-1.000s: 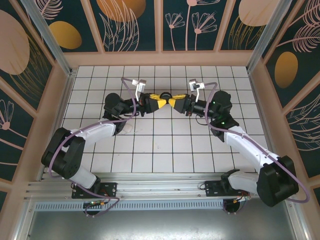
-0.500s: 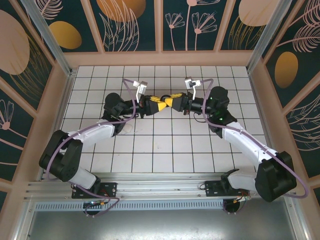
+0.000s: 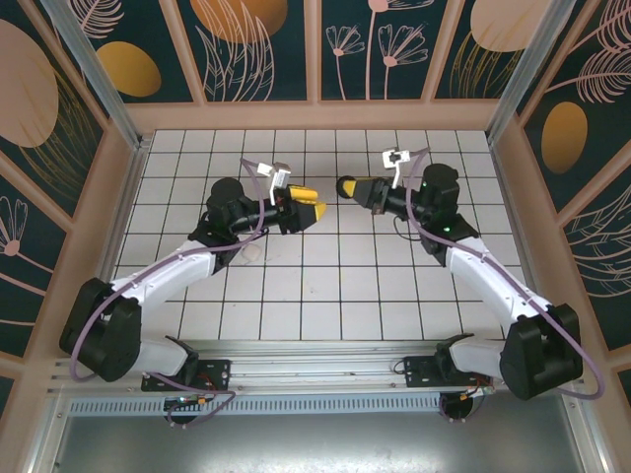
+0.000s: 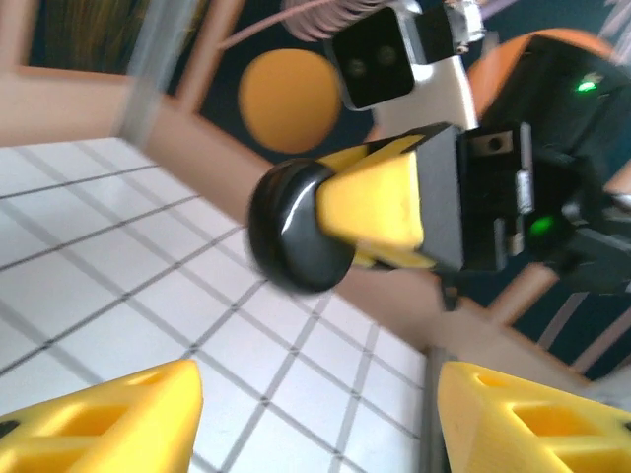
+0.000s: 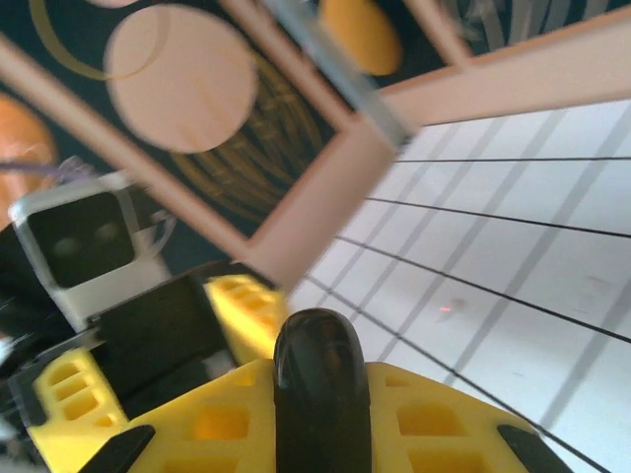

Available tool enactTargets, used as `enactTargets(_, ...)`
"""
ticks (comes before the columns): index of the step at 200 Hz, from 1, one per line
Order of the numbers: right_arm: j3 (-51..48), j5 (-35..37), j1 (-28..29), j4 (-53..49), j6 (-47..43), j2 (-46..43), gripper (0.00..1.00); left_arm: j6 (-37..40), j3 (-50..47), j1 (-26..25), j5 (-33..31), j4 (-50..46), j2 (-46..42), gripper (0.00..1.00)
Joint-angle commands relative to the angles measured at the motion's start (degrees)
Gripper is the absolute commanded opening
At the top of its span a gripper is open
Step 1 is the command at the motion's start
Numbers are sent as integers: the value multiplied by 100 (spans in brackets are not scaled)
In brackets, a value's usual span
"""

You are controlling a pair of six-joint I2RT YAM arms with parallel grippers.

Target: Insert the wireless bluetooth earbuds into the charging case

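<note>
Both arms have drawn apart from where they met over the middle of the tabletop [image 3: 325,286], and the round black charging case [image 3: 346,185] that sat between them has gone with the right arm. We see the right pincer [image 3: 353,187] clamped narrowly on that case, its yellow fingers pressing the flat faces so the case stands on edge, lifted clear of the tiles. The left pincer [image 3: 312,203] has let go and now stands wide with nothing in it, near the case but no longer touching it; from its own wrist camera the two yellow fingertips sit far apart with bare tile between them. We judge this to be the end of a hand-over, with the case now carried by one arm only. As far as the blur allows, the case looks closed, and we cannot tell whether any of the wireless bluetooth earbuds already lie inside. Next we would expect the right arm to lower the case toward the tiles to set it down, with the free left pincer drawing away. We can read no brand, label or writing on the case or the fingers.
</note>
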Motion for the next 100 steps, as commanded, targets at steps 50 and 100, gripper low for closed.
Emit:
enactTargets(50, 1177, 479, -561, -2233, -656, 2356, 16, 1283, -19, 110, -3363, -2394, -937, 88)
enactTargets(100, 1599, 196, -398, -1961, -506, 3858, 14, 982, -535, 106, -3866, -2511, -1314, 92)
